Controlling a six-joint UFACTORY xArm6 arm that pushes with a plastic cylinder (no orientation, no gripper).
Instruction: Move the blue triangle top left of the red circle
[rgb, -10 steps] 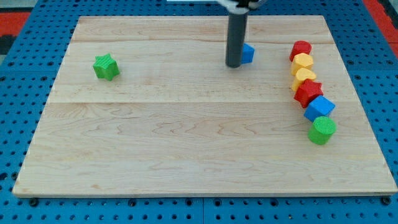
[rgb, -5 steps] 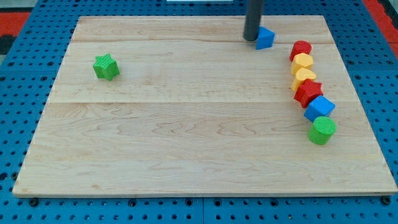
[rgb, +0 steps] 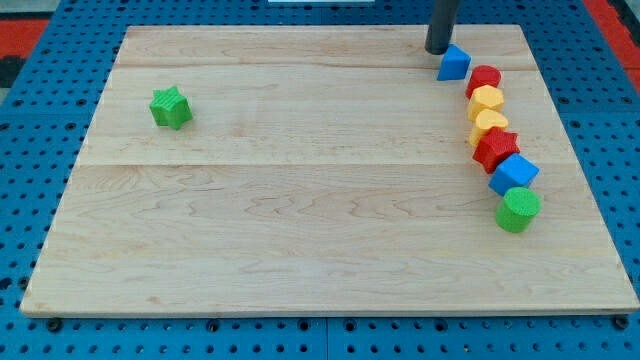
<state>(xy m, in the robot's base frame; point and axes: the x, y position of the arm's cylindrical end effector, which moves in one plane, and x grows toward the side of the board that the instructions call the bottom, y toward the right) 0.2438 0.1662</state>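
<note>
Rightward and upward since the earlier frame: my tip (rgb: 438, 51) has pushed the small blue triangle block (rgb: 454, 64) just upper-left of the red circle block (rgb: 485, 79). Gripperless, my tip touches its upper-left edge. Light, rigid, slippery; push flat faces.

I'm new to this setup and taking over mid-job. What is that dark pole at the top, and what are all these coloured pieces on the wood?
The dark pole is the robot arm's pushing rod; it holds nothing, only slides blocks. My tip sits just up-left of the blue triangle block, touching or nearly so. One camera looks down on the wooden board. Right of the triangle runs a column: red circle block, two yellow blocks, red star block, blue cube, green cylinder. A green star block sits far left.
</note>
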